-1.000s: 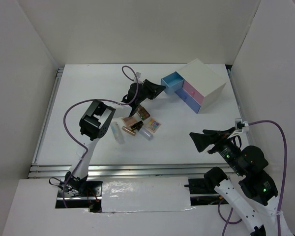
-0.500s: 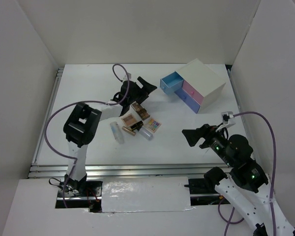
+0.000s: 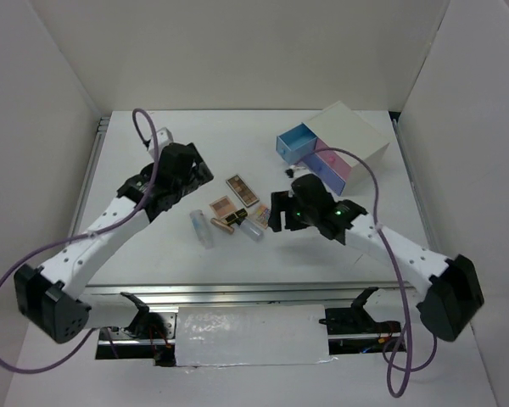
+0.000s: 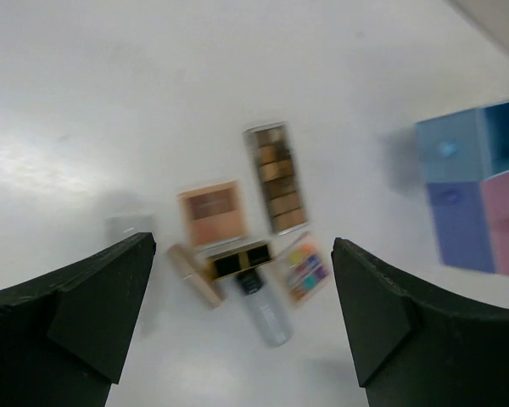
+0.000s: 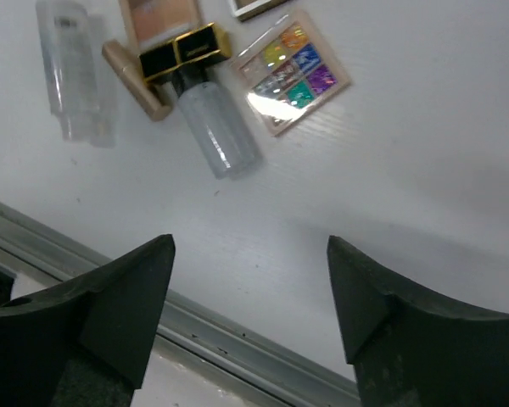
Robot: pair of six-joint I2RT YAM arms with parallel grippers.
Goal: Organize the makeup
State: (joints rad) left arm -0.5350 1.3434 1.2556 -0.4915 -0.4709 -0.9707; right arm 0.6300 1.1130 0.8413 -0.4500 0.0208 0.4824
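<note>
The white bench [image 3: 136,136] is carrying everything, and both arms are reaching out over its middle. At the far right the white box [image 3: 360,136] is sitting with its blue drawer [image 3: 297,142] pulled out. The left end effector [image 4: 242,254] is hanging above the left side of the makeup, its fingers spread wide and gripping nothing. The right end effector [image 5: 250,246] is hovering over the right edge of the group, its fingers also standing wide apart and empty. The makeup is lying in a loose cluster mid-bench, apart from the box. The brown palette [image 4: 276,178] is lying farthest back, with the peach palette [image 4: 210,214] just beside it and the multicoloured palette [image 5: 293,72] nearer the right arm. One clear tube [image 5: 216,127] is lying beside that palette, and a second tube [image 5: 72,68] is resting at the cluster's left. The gold-black lipstick [image 3: 226,222] is lying between the two tubes.
</note>
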